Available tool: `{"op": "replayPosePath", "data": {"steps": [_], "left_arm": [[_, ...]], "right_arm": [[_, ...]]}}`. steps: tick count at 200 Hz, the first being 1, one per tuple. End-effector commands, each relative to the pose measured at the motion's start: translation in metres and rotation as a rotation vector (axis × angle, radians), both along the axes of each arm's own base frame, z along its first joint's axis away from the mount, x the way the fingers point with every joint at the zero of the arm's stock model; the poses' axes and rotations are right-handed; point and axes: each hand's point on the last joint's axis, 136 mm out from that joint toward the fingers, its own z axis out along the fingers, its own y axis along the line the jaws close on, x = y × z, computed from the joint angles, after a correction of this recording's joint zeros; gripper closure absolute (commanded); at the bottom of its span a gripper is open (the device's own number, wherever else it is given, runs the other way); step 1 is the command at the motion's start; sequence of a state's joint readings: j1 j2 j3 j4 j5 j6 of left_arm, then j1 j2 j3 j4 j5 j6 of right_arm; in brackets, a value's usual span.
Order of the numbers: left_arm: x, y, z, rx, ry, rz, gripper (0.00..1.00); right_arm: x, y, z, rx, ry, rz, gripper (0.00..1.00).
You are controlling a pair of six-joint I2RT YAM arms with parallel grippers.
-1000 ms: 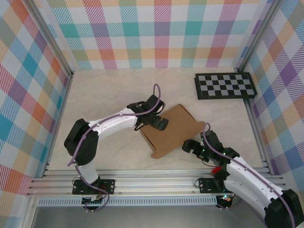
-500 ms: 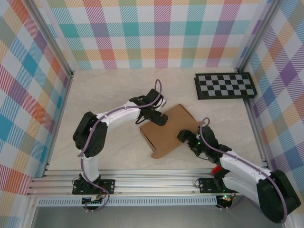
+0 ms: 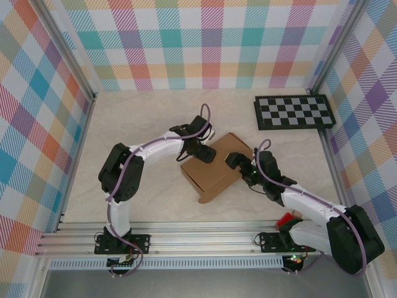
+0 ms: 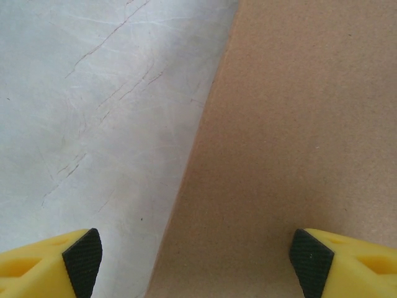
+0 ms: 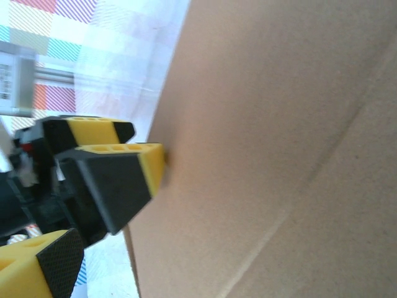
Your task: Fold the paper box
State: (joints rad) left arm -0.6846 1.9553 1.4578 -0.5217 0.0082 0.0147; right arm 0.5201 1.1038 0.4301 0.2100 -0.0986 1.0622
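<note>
Beige worktop (image 3: pixel 136 118) takes up most of the top view, and there's loads of bare room on it, especially off to the left and toward the back wall. Sitting pretty much dead centre, turned at an angle, is the paper box (image 3: pixel 211 179). It looks to me like a shallow closed shape already, lid panel down and a side wall showing along the near-left edge, so I'd guess most of the folding is done. The checkerboard panel (image 3: pixel 294 112) is parked in the far right corner, well apart from everything. Both arms crowd the box's far side: the left hand (image 3: pixel 206 153) is spread wide and straddles the box's edge, one pad (image 4: pixel 82 253) over bare worktop and the other over cardboard, clamping nothing. The right hand (image 3: pixel 234 160) is just beside it, jaws wide too and gripping nothing I can see, so they could bump. A rounded tab (image 3: pixel 205 200) pokes out at the near corner, probably left to tuck.
</note>
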Motion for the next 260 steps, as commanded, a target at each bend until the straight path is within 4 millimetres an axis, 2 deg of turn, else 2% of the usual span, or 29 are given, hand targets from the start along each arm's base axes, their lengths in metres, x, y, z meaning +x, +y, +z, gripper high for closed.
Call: {"op": "replayPosePath", "data": {"steps": [1, 20, 47, 72, 113, 140, 167, 198, 225, 244, 260], "left_arm": [[-0.014, -0.013, -0.014, -0.044, 0.096, -0.029, 0.17], [-0.012, -0.013, -0.014, -0.082, 0.121, -0.011, 0.17], [-0.004, -0.010, -0.010, -0.148, 0.153, 0.034, 0.18], [0.001, -0.003, -0.010, -0.154, 0.161, 0.063, 0.19], [-0.001, -0.006, -0.017, -0.181, 0.211, 0.088, 0.20], [0.003, -0.012, -0.009, -0.228, 0.222, 0.106, 0.21], [0.006, -0.010, -0.004, -0.238, 0.222, 0.117, 0.21], [0.014, 0.008, -0.009, -0.226, 0.232, 0.164, 0.22], [0.023, 0.036, -0.012, -0.235, 0.236, 0.241, 0.23], [0.030, 0.052, -0.009, -0.243, 0.222, 0.283, 0.24], [0.032, 0.056, -0.005, -0.253, 0.213, 0.286, 0.24]], "right_arm": [[0.018, 0.018, 0.072, 0.058, -0.186, 0.061, 0.00], [0.027, 0.027, 0.094, 0.057, -0.224, 0.087, 0.00], [0.045, 0.040, 0.110, 0.044, -0.229, 0.111, 0.00], [0.050, 0.041, 0.105, -0.020, -0.153, 0.107, 0.00], [0.047, 0.021, 0.096, -0.174, -0.079, 0.060, 0.00], [0.059, 0.037, 0.094, -0.232, -0.024, 0.123, 0.00], [0.074, 0.057, 0.102, -0.260, -0.029, 0.130, 0.00], [0.088, 0.076, 0.112, -0.333, -0.029, 0.149, 0.00], [0.094, 0.088, 0.113, -0.407, -0.017, 0.173, 0.00], [0.095, 0.085, 0.111, -0.431, 0.001, 0.154, 0.00], [0.092, 0.078, 0.112, -0.458, 0.007, 0.140, 0.00]]}}
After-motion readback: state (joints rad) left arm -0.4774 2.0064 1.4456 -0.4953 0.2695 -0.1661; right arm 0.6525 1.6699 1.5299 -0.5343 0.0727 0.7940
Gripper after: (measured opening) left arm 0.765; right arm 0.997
